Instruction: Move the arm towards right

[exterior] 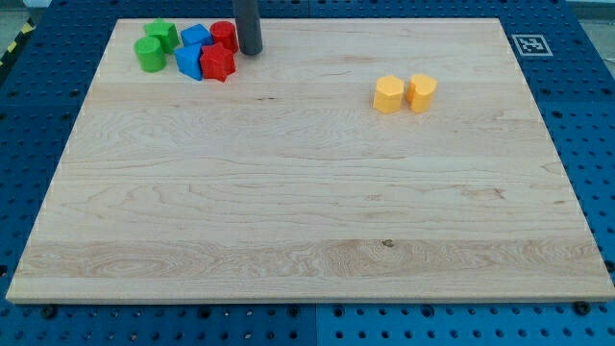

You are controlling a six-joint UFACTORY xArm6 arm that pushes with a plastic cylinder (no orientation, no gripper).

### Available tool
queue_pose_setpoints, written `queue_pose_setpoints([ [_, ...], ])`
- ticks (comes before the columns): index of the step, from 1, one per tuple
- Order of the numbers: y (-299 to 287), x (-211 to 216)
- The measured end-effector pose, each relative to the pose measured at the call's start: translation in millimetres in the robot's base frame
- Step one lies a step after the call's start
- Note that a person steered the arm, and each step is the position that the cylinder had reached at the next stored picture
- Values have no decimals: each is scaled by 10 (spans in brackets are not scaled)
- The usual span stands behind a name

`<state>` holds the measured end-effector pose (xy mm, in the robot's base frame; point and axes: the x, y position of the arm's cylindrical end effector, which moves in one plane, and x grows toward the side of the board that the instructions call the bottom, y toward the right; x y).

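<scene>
My tip (251, 52) is the lower end of a dark rod coming down from the view's top. It stands at the top left of the wooden board (307, 240), just right of a cluster of blocks. The cluster holds two red blocks, a round one (225, 35) and a star-like one (218, 63), two blue blocks (196, 37) (188, 61), and two green blocks (161, 34) (149, 54). The tip is close to the round red block; contact cannot be told. Two yellow blocks, a hexagonal one (388, 95) and a heart-like one (421, 92), sit side by side far to the tip's right.
A black-and-white marker tag (529, 44) is at the board's top right corner. Blue perforated table (586, 115) surrounds the board on all sides.
</scene>
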<state>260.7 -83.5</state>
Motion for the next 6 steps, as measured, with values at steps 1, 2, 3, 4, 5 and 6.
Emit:
queue_pose_setpoints([
  [1, 75, 0],
  [2, 140, 0],
  [3, 216, 0],
  [4, 293, 0],
  [5, 375, 0],
  [6, 463, 0],
])
